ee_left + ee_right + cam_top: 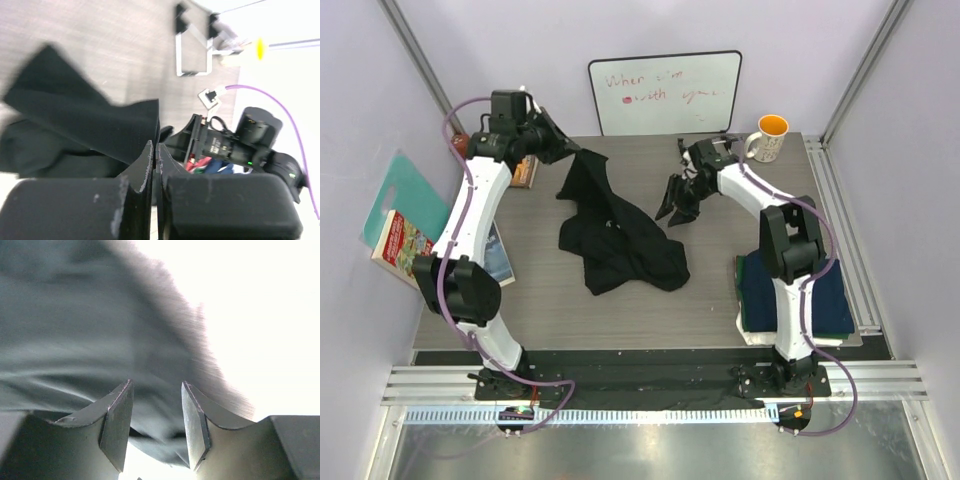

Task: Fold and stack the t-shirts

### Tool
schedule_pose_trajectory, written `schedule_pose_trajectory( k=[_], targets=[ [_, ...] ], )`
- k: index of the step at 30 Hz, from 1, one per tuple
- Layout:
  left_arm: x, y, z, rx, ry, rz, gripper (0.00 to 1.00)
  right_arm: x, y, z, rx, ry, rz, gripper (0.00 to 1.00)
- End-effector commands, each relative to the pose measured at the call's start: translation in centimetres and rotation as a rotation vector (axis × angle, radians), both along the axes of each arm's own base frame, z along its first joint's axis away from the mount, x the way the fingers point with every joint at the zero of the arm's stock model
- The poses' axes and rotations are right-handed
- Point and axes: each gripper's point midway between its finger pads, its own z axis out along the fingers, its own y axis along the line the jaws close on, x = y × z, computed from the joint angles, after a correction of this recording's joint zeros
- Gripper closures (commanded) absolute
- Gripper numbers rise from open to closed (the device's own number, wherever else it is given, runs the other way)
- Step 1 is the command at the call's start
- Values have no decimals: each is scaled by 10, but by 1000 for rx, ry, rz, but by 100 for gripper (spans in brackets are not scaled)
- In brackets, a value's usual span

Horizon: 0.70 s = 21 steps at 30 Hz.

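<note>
The large black t-shirt (pixel 620 235) lies crumpled at the table's middle, one corner drawn up toward the back left. My left gripper (pixel 568 150) is shut on that corner; in the left wrist view the jaws (pixel 156 147) pinch a black cloth edge (pixel 75 120). My right gripper (pixel 678 200) hovers at the shirt's right side, jaws apart. In the right wrist view (pixel 157 415) blurred dark cloth (pixel 100 340) fills the gap between the fingers (pixel 117 425). A stack of folded navy and green shirts (pixel 830 295) sits at the right, behind the right arm.
Books (pixel 405 245) and a teal board (pixel 400 195) lie off the table's left edge, another book (pixel 525 170) by the left gripper. A whiteboard (pixel 665 92) and a white mug (pixel 770 138) stand at the back.
</note>
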Motion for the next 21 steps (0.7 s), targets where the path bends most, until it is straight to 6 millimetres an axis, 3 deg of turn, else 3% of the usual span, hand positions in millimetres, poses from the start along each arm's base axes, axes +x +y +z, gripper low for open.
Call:
schedule_pose_trajectory(
  k=[1, 7, 8, 10, 11, 15, 21],
  targets=[
    [-4, 7, 78, -54, -184, 51, 100, 32, -33, 59, -6, -156, -126, 52],
    [-23, 6, 150, -103, -345, 42, 100, 52, -58, 82, 10, -211, -200, 52],
    [-28, 8, 170, -105, -392, 44, 100, 52, -57, 87, 25, -215, -197, 52],
    [-35, 10, 184, -100, -406, 50, 100, 51, -56, 88, 36, -212, -191, 52],
    [-42, 10, 204, -109, -449, 42, 100, 50, -54, 89, 47, -207, -185, 52],
    [-65, 5, 238, -158, -508, 5, 100, 44, -51, 98, 80, -219, -167, 52],
    [-102, -6, 258, -215, -529, -85, 100, 36, -52, 103, 104, -247, -180, 52]
  ],
)
